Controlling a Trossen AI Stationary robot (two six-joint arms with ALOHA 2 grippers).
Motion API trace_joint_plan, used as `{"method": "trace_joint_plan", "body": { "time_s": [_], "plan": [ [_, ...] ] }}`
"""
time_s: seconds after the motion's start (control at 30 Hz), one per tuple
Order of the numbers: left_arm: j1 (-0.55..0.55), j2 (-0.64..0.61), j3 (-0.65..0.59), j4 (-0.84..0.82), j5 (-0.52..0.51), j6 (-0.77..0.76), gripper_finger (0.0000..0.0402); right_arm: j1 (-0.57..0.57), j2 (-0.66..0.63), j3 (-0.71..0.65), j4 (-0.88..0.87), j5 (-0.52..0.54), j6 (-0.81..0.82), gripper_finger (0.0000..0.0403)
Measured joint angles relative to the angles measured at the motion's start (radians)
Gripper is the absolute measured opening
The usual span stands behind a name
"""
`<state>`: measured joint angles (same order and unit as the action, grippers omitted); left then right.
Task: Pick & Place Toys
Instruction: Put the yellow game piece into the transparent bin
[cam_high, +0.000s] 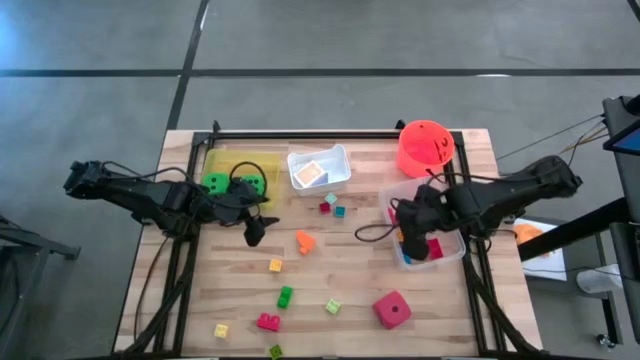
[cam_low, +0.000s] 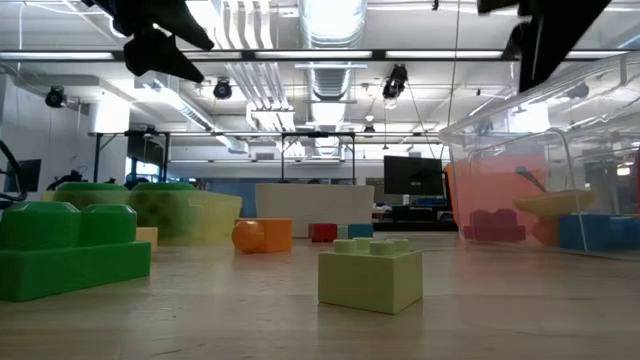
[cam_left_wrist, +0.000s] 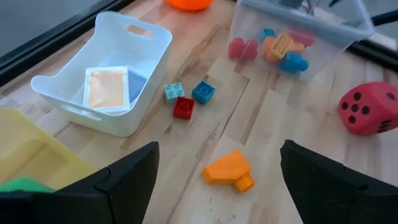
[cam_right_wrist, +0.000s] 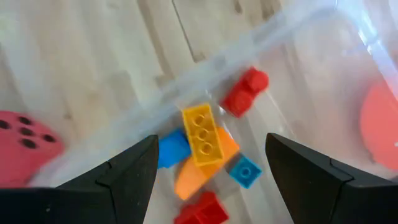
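Counter (cam_high: 350, 290) planks carry scattered bricks (cam_high: 285, 296) and a pink-red die (cam_high: 392, 309). Right gripper (cam_high: 420, 247), fingers spread, hangs empty over the clear tray (cam_high: 452, 254) of bricks; left gripper (cam_high: 256, 232), likewise spread, hovers near an orange brick (cam_left_wrist: 228, 169).

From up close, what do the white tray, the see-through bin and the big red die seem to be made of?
White tray: looks like thin moulded plastic, slightly translucent, with a rolled rim and a cut-out handle.
See-through bin: clear hard plastic, glossy; the bricks inside show through its wall.
Red die: matt, with rounded edges and dark dots; possibly foam or soft plastic, hard to tell.
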<state>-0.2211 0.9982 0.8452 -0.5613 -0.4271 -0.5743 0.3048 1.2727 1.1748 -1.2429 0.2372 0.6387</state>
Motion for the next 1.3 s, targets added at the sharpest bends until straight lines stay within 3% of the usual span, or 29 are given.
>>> {"method": "trace_joint_plan", "body": {
  "time_s": [0.2, 0.4, 0.8, 1.1, 1.3],
  "plan": [
    [0.000, 0.000, 0.000, 0.055, -0.010, 0.005, 0.0322, 0.152, 0.074, 0.082, -0.006, 0.043, 0.108, 0.0290],
    [0.000, 0.000, 0.000, 0.065, -0.011, 0.020, 0.0322, 0.276, 0.214, 0.191, -0.019, 0.116, 0.118, 0.0290],
    [0.000, 0.026, 0.000, 0.073, -0.004, 0.056, 0.0322, 0.373, 0.421, 0.492, -0.157, 0.206, 0.167, 0.0290],
    [0.000, 0.117, 0.005, 0.060, 0.290, 0.048, 0.0322, 0.431, 0.438, 0.513, -0.127, 0.316, 0.200, 0.0290],
    [0.000, 0.172, 0.006, -0.056, 0.309, -0.127, 0.0322, 0.437, 0.440, 0.489, -0.127, 0.323, 0.234, 0.0290]
  ]
}}
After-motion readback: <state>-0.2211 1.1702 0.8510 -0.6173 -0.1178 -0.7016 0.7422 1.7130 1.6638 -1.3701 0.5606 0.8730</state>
